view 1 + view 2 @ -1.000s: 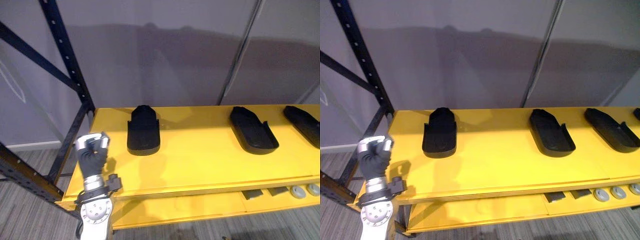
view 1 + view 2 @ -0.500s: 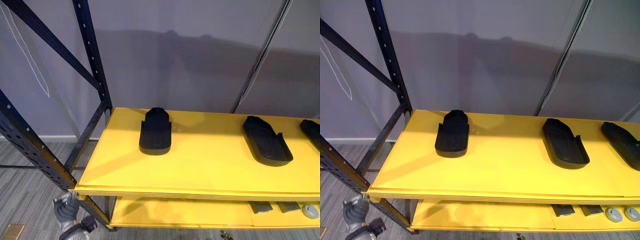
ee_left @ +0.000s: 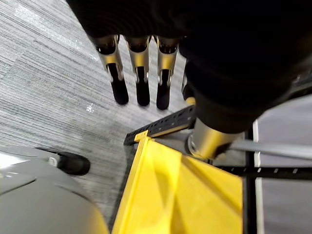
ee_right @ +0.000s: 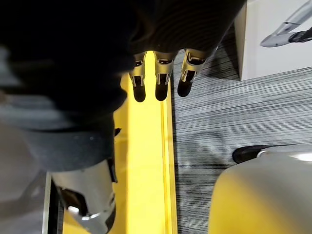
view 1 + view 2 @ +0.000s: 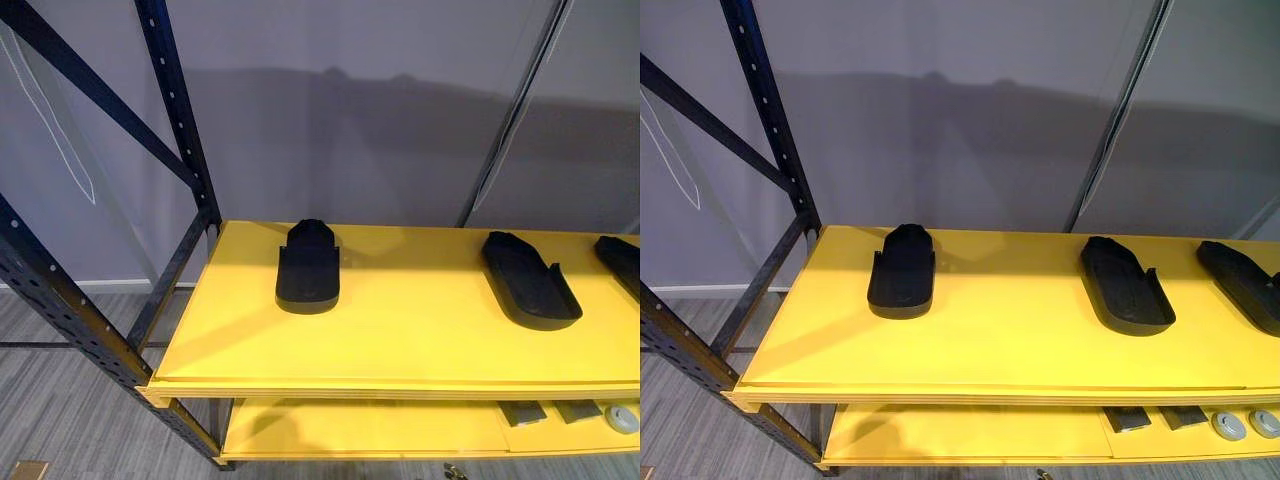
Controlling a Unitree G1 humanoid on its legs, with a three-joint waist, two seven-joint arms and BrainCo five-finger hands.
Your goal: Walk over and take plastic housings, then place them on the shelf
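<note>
Three black plastic housings lie apart on the yellow shelf [image 5: 420,340]: one at the left [image 5: 308,267], one in the middle [image 5: 530,280] and one at the right edge [image 5: 1245,285]. My left hand [image 3: 140,63] hangs beside the shelf's corner above the floor, fingers straight, holding nothing. My right hand [image 4: 158,73] hangs over the shelf's yellow edge [image 4: 146,146], also open and empty. Neither hand touches a housing.
Black rack uprights [image 5: 180,120] and a diagonal brace stand at the shelf's left end, with a grey wall behind. A lower yellow shelf [image 5: 380,425] carries small grey blocks [image 5: 1128,419] and round parts [image 5: 1230,427]. Grey striped floor lies in front.
My left hand has dropped from the shelf's front left corner to my side, and its curled fingers have straightened. The head camera has shifted; the housings have not moved.
</note>
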